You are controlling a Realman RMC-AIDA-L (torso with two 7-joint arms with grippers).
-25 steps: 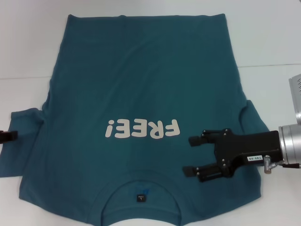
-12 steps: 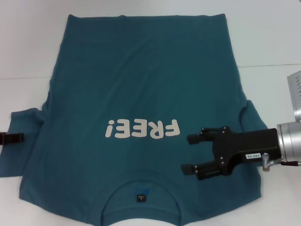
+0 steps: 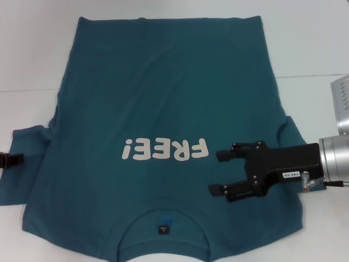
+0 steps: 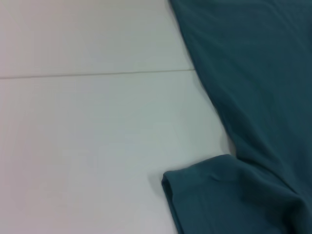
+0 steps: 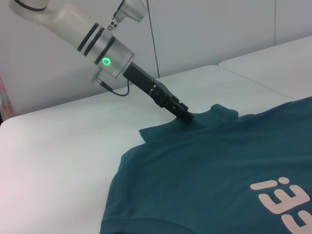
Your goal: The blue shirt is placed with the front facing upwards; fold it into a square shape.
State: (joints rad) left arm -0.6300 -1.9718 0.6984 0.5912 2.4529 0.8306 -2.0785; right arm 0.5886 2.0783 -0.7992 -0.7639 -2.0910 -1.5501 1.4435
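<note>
The blue shirt [image 3: 163, 93] lies flat on the white table, front up, collar nearest me, with white letters "FREE!" [image 3: 166, 149] and a dark neck label [image 3: 163, 230]. My right gripper [image 3: 215, 172] is open and empty. It hovers over the shirt's right chest, beside the letters, pointing left. My left gripper [image 3: 11, 160] shows only as a dark tip at the left sleeve's outer edge. In the right wrist view the left gripper [image 5: 184, 114] touches that sleeve on the shirt [image 5: 219, 165]. The left wrist view shows the sleeve [image 4: 209, 195] and the shirt's side [image 4: 253, 97].
The white table [image 3: 32, 49] has a seam line across it [image 3: 311, 75]. A grey metal part [image 3: 343, 103] sits at the right edge. The left arm [image 5: 105, 46] reaches in over the table. A wall stands behind the table [image 5: 219, 29].
My right gripper has crept a little to the left and tilted slightly over the shirt. The left gripper's tip has barely shifted at the sleeve. The shirt has not moved.
</note>
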